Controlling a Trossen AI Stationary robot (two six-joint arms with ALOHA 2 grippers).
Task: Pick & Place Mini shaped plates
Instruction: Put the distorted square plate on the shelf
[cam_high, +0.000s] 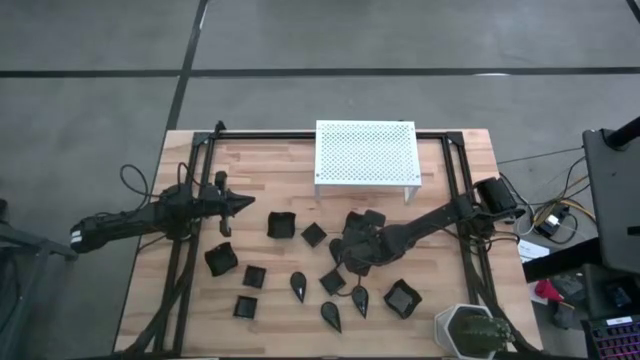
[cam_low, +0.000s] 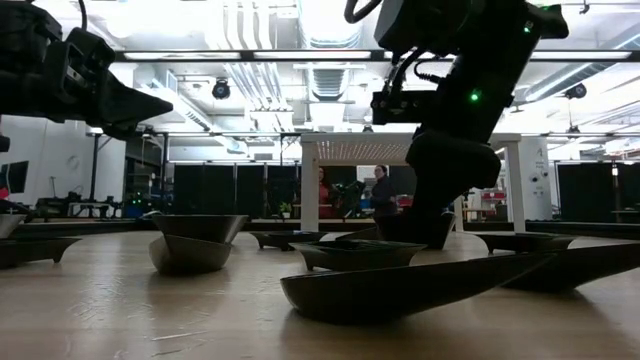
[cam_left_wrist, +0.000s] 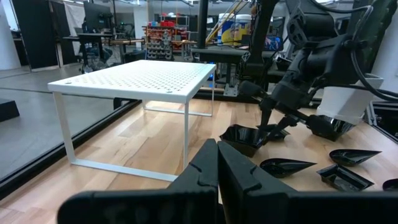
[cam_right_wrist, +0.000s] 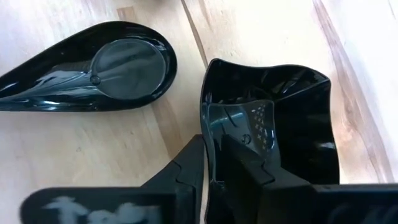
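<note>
Several mini shaped plates, glossy black, lie scattered on the wooden table: square ones such as the plate (cam_high: 281, 225) and teardrop ones such as the plate (cam_high: 299, 286). My right gripper (cam_high: 345, 256) reaches down into the cluster at the table's middle and is shut on a square plate (cam_right_wrist: 292, 124). A teardrop plate (cam_right_wrist: 93, 68) lies right beside that one. My left gripper (cam_high: 246, 203) hovers shut above the table's left part, touching nothing; its fingers (cam_left_wrist: 217, 149) point toward the white stand (cam_left_wrist: 137, 78). My right gripper holds the square plate by one side wall (cam_right_wrist: 208, 134). One finger (cam_right_wrist: 249, 165) is inside the dish and the other finger (cam_right_wrist: 183, 165) outside, so the rim is pinched between them. The fingers come from above, slanting. Whether the plate is off the table, I cannot tell.
The white perforated stand (cam_high: 365, 155) stands at the table's far middle. A white pot with a green plant (cam_high: 468, 330) sits at the near right corner. Black rails (cam_high: 190, 250) run along both sides. Bare wood shows at the far left and far right.
</note>
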